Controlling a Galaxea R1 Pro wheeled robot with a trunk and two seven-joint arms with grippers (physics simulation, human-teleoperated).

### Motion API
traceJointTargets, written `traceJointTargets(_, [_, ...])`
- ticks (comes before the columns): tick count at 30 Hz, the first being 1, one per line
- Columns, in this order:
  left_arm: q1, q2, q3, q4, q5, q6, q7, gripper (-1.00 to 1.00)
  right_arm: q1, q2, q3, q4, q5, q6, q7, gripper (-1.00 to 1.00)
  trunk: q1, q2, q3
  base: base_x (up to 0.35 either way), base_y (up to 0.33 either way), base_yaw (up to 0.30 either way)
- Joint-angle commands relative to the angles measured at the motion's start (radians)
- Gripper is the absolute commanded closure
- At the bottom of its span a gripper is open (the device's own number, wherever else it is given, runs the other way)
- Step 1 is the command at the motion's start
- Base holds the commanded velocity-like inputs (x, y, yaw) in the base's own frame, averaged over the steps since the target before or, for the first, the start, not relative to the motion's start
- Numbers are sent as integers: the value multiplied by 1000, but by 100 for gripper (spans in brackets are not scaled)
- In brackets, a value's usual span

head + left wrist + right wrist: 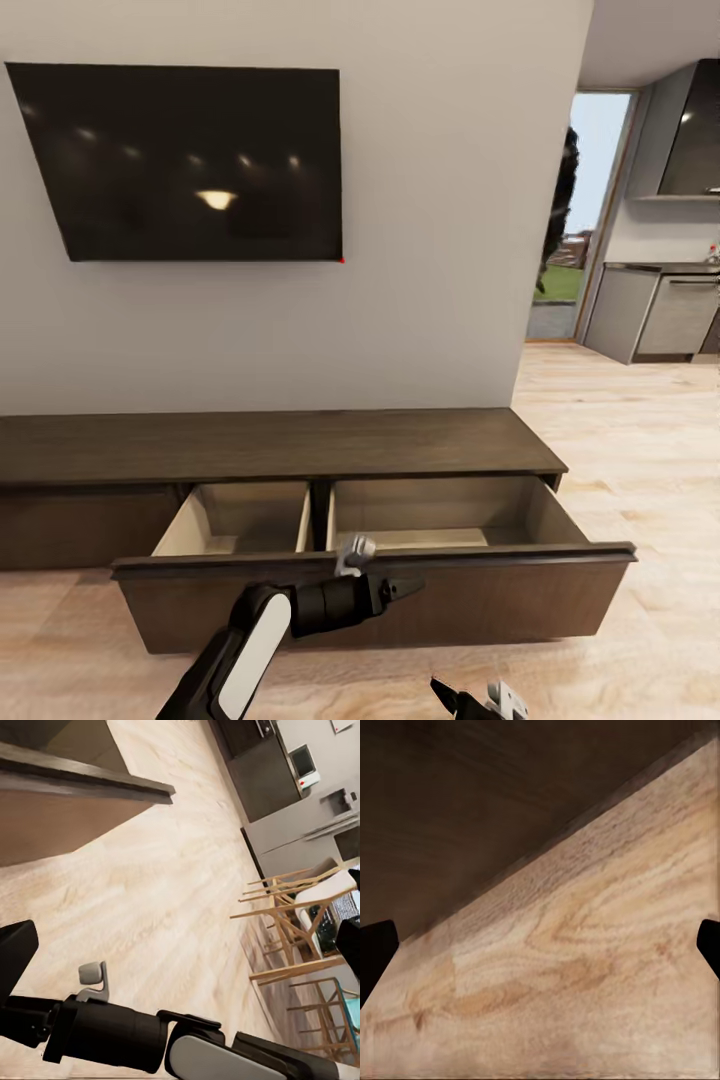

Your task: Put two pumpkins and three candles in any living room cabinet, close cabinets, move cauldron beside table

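Living room wall with television (190, 160); cabinet (300, 440) drawer pulled out, pale inside; right gripper (540, 937) fingers spread; left gripper's unclear.

the cabinet (270, 445) stands against the wall, below the television (190, 160) mounted on it. its wide drawer (380, 590) is pulled out toward the robot over the floor (640, 450). the left arm (250, 640) lies in front of the drawer front. to the right, past the wall's end, are kitchen units (660, 315) and a doorway (575, 220).
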Motion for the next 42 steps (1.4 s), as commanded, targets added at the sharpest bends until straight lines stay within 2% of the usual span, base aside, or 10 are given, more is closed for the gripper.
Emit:
traceJointTargets(1, [-1,0,1,0,3,6,0,-100,0,-1,8,-1,-10,5,1,-100,-1,0,0,-271,0,66])
traceJointTargets(9, [-1,0,1,1,2,6,1,-100,0,-1,8,-1,-9,5,-1,-100,-1,0,8,-264,0,183])
traceJointTargets(16, [0,0,0,3,2,4,3,-100,0,-1,8,-1,-9,6,-1,-100,-1,0,6,-58,0,273])
traceJointTargets(19, [-1,-1,-1,4,1,4,2,-100,0,-1,18,-1,-4,7,-1,-100,-1,0,3,-7,0,248])
traceJointTargets(22, [0,0,-1,4,1,3,3,-100,0,-1,48,-1,19,7,-1,-100,-1,0,0,-2,0,237])
traceJointTargets(27, [-1,0,0,6,-1,3,4,-100,0,-1,68,-1,41,5,-1,-100,-3,1,16,-1,0,134])
traceJointTargets(42, [0,-1,1,24,-21,3,3,-100,0,-2,69,-1,44,6,-1,-100,-60,106,62,0,0,10])
